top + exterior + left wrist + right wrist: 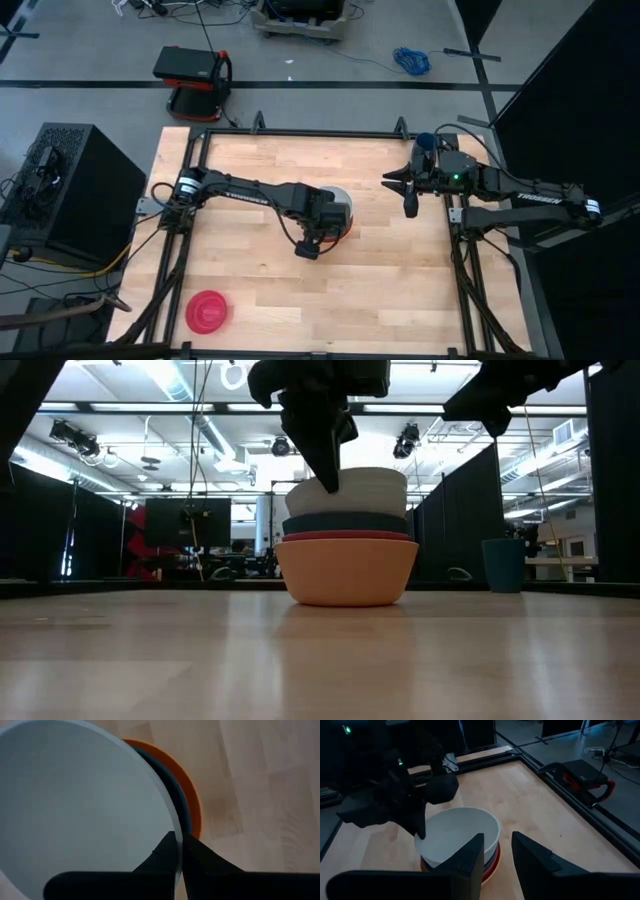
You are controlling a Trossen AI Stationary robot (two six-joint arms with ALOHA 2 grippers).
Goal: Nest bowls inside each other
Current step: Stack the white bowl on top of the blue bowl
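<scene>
An orange bowl [345,575] stands on the table's middle with a red bowl [345,536] and a teal bowl [345,522] nested in it. A white bowl [365,485] is on top, its lower part sunk into the teal one. My left gripper [179,845] is shut on the white bowl's rim. A magenta bowl [207,312] lies alone near the table's near left corner. My right gripper [497,860] waits open by the right edge [405,190], with nothing between its fingers. My left gripper pinches the white bowl's rim [175,827], one finger inside the bowl and one outside. The fingers [328,470] come steeply from above, pointing down, at the rim's near side. The bowl sits about level on the stack; whether it rests fully in the teal bowl I cannot tell.
A dark blue cup [425,143] stands at the far right corner near my right arm. Black frame rails [300,132] run round the wooden table. Bare wood lies between the stack and the magenta bowl.
</scene>
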